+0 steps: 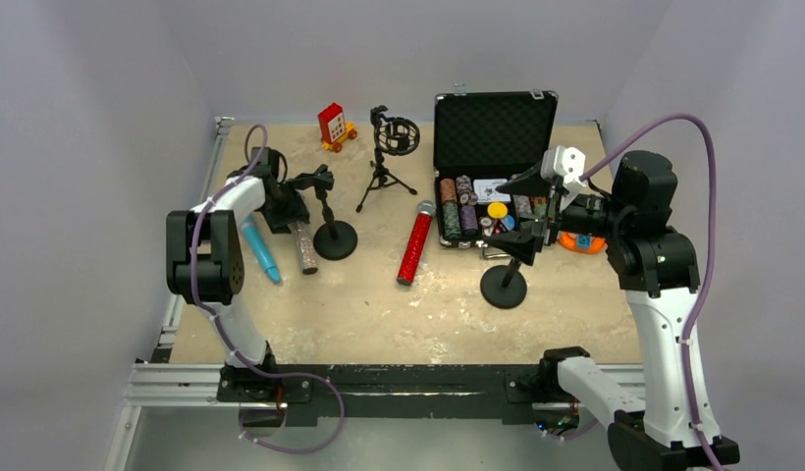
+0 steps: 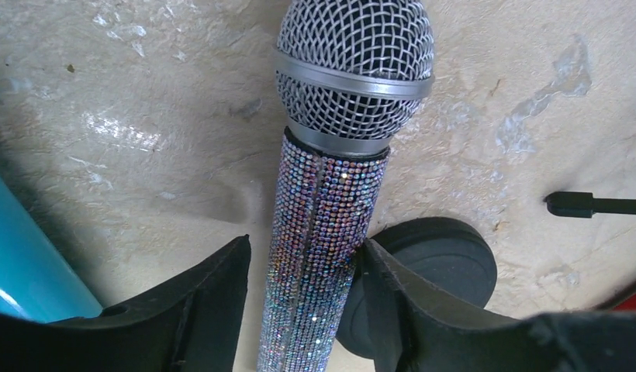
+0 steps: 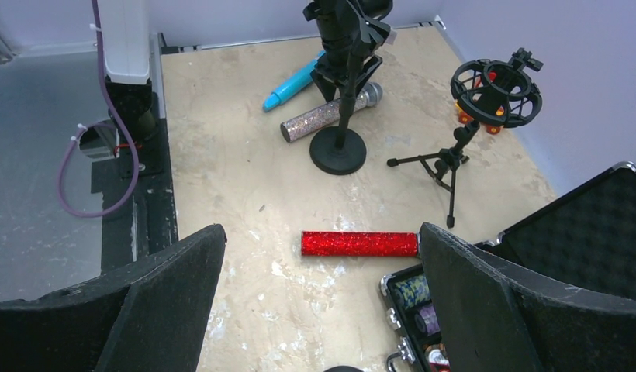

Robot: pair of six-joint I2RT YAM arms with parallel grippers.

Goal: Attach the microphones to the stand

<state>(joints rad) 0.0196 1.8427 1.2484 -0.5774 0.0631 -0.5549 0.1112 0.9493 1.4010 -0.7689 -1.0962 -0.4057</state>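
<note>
The silver-glitter microphone (image 1: 302, 245) (image 2: 330, 217) lies on the table beside the round base of the left stand (image 1: 335, 239) (image 2: 447, 263). My left gripper (image 1: 286, 211) (image 2: 307, 242) straddles its handle. The right finger touches the handle and a gap shows at the left finger, so the jaws are still open. The light-blue tube (image 1: 260, 248) (image 2: 20, 263) lies just to the left. Mid-table lies the red-glitter microphone (image 1: 415, 245) (image 3: 360, 243). My right gripper (image 1: 516, 216) (image 3: 321, 229) hangs wide open and empty above a second stand (image 1: 504, 287).
A small tripod with a shock mount (image 1: 387, 157) (image 3: 493, 93) stands at the back centre. An open black case of poker chips (image 1: 497, 128) (image 3: 586, 248) sits back right, under the right gripper. A red toy (image 1: 332, 126) is near the back wall.
</note>
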